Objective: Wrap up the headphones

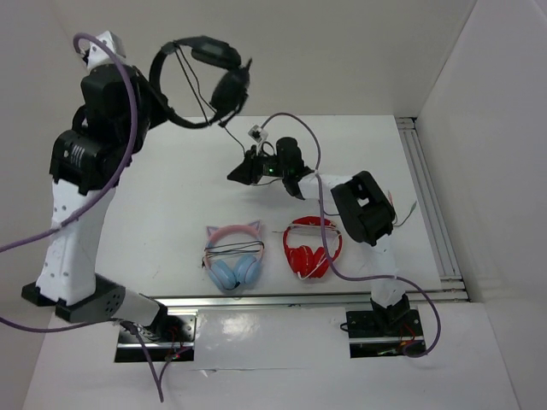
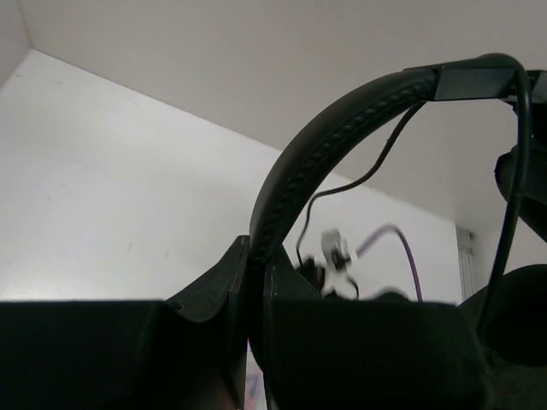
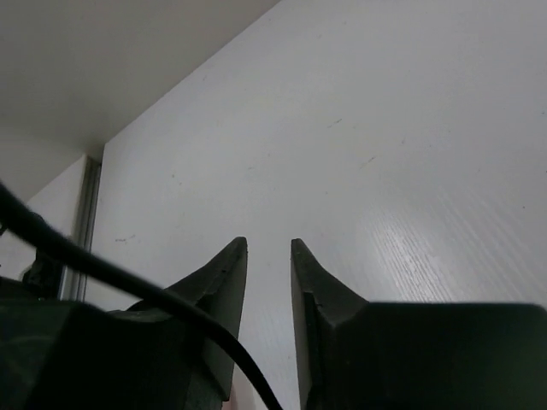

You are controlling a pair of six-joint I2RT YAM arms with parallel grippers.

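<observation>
The all-black over-ear headphones with padded round earcups are held high above the white table, at the far left of the top view. Their stitched headband is clamped between the fingers of the left gripper, which is closed on it. This is seen clearly in the left wrist view. The two earcups hang tilted to the right of the grip.

The long thin black cable is seen partly across the open loop of the headband. The rest of it drops from the lower earcup toward the right gripper. No tidy turns around the headband or the earcups can be made out, so the wrapping is judged to be at an early stage. The lifting and holding is done. The winding of the cable is mostly left to do, and so is the securing of its free end.

The right gripper is placed low, below the headphones, with only a narrow gap between its fingers. Nothing is seen between them in the right wrist view. A dark cord crosses the corner there, but whose cord it is cannot be told.

A pink-and-blue cat-ear pair and a red pair lie on the table near the arm bases. They are not touched by either gripper.
</observation>
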